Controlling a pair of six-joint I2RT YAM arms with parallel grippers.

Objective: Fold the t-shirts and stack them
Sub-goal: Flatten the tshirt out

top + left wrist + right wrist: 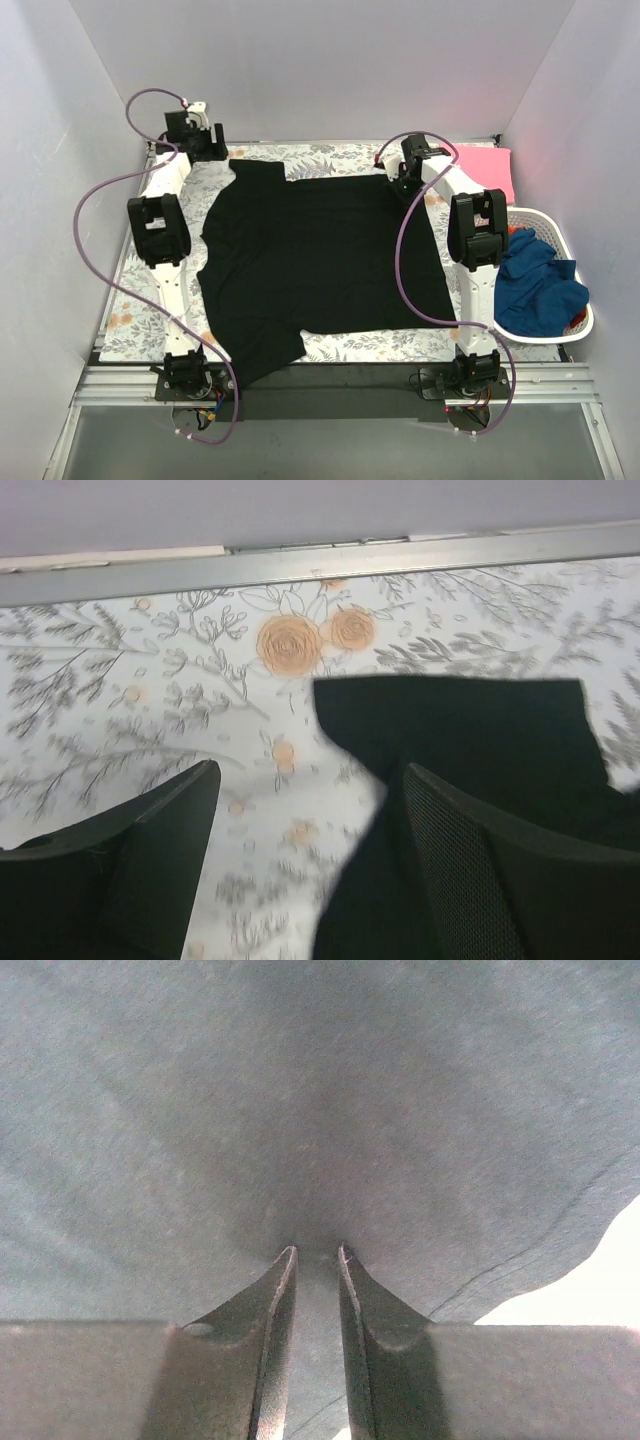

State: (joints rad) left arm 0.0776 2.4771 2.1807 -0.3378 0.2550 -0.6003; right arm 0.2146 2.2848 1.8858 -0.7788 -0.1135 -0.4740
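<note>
The black shirt [320,260] lies spread flat across the table [140,320]. At the table's far left corner the left gripper [305,790] is spread wide beside a sleeve. At the table's far right the right gripper [316,1255] is slightly open over the shirt's fabric.

The black t-shirt [320,255] covers most of the table [135,325], leaving free strips along all edges, w/ the laundry basket [553,222] blocking the R side & walls [60,150] close around.
</note>
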